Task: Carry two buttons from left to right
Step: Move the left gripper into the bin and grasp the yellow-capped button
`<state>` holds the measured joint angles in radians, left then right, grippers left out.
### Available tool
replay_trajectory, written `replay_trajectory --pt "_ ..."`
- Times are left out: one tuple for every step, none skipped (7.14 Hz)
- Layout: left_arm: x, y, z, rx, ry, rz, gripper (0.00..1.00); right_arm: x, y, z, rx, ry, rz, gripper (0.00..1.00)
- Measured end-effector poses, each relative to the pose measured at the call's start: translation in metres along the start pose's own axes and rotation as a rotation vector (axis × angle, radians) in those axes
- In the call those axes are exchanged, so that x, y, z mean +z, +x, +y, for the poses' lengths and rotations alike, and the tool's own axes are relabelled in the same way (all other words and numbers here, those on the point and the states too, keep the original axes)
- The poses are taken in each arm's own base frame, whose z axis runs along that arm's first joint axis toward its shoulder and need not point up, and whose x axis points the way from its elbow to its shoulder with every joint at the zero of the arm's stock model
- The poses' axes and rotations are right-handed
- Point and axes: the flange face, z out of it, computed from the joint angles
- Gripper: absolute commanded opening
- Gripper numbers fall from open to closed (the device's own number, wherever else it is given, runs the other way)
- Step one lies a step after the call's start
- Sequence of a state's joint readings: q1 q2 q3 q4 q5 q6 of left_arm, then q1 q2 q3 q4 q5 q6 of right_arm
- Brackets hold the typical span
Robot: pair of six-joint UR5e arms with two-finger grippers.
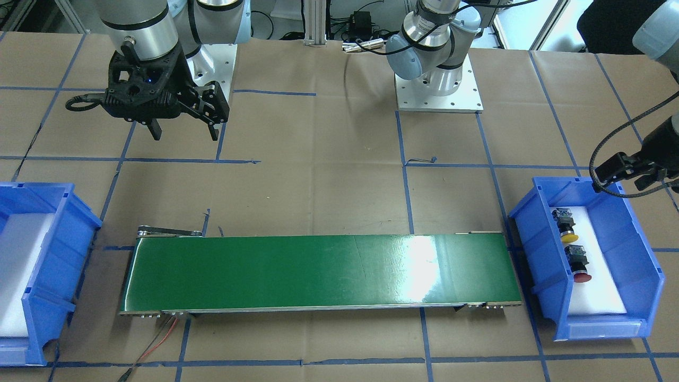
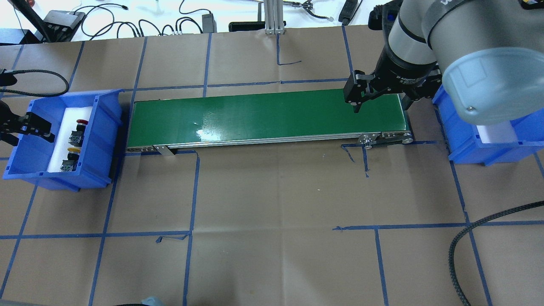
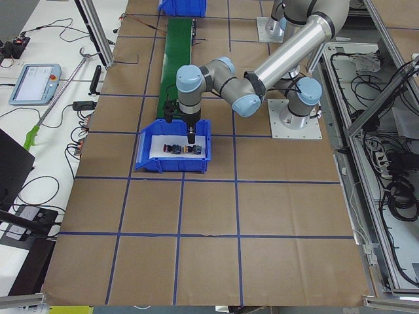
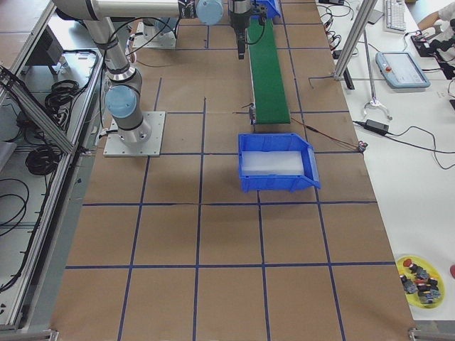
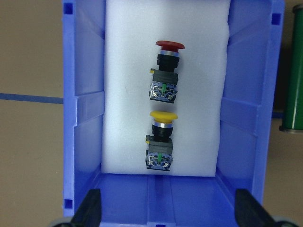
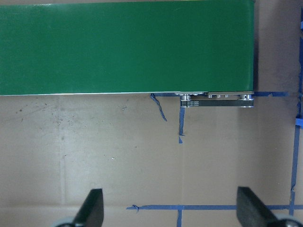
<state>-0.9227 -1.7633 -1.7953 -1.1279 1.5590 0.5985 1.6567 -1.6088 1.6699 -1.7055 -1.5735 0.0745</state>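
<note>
From across the counter (image 1: 329, 185), my left fingers (image 1: 631, 175) hang spread and released, grasping nothing, above the robot-side end of the left bin (image 1: 536, 233), a blue box. A white foam pad (image 1: 604, 289) covers its floor, and both task pieces lie on their sides on that pad. The yellow button (image 1: 566, 229) is nearer my base and the red button (image 1: 579, 267) lies just beyond it, the two apart, caps pointing away from me. The green belt (image 1: 318, 273) runs between this box and the right bin (image 1: 58, 265), which holds a second foam pad (image 1: 18, 265). My right fingers (image 1: 184, 132) are released too, hovering over bare counter on my side of the belt.

From over my shoulders, the two buttons sit in line along the pad in the left bin, red farther, yellow closer. My right fingers hover near the belt's right end, beside the right bin, most of which my arm hides.

From the left end of the counter, my near arm reaches down over the left bin, with both buttons on the pad beneath it.

From the right end, the right bin sits just past the belt's end, its second foam pad showing white.

Through my left wrist camera, both fingertips show wide apart at the bottom corners, with the bin's end wall between them. The red button is above and the yellow below, each with its cap up and neither touching the blue walls.

Through my right wrist camera, the fingertips are wide apart over brown counter, the belt's end ahead.
</note>
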Motion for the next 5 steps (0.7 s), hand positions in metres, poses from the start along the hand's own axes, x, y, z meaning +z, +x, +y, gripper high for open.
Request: replay_trajectory --pt "0.018 0.000 -0.002 0.020 0.009 0.013 0.99 0.000 0.000 0.000 -0.002 0.000 0.000 1.00" --pt "0.034 0.001 -0.004 0.030 0.016 0.026 0.99 0.000 0.000 0.000 -0.003 0.001 0.000 1.00" --pt "0.052 0.003 -0.003 0.035 0.022 0.031 0.99 0.000 0.000 0.000 -0.006 0.001 0.000 1.00" --pt "0.072 0.006 0.001 0.038 0.027 0.029 0.99 0.000 0.000 0.000 -0.008 0.001 0.000 1.00" --pt "0.093 0.009 0.007 0.039 0.033 0.023 0.99 0.000 -0.001 0.000 -0.009 0.001 0.000 1.00"
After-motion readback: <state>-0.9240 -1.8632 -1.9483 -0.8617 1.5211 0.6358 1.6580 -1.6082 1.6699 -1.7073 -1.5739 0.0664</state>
